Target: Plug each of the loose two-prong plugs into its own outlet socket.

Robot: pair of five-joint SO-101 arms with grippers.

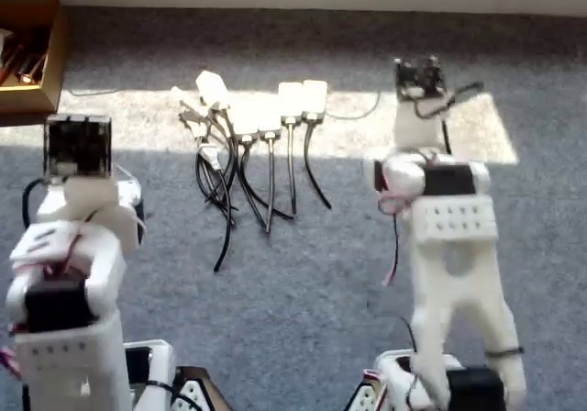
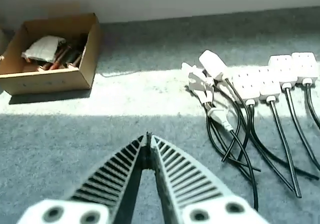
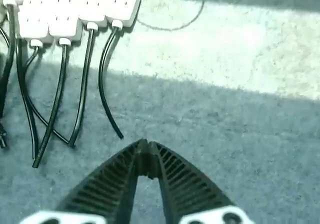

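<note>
White hard-plastic two-prong plugs [image 2: 220, 117] on limp black cords [image 2: 283, 146] lay on the grey carpet [image 2: 75, 149], at nine o'clock of the white socket blocks [image 2: 260, 84] in the high view. They looked light and slick, best pinched across the plug body's flat sides. The left hand [image 2: 148, 139] and right hand [image 3: 145, 146] were each shut, empty.

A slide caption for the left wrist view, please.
Left gripper, shut, over grey carpet, facing white plugs on black cords.
</note>
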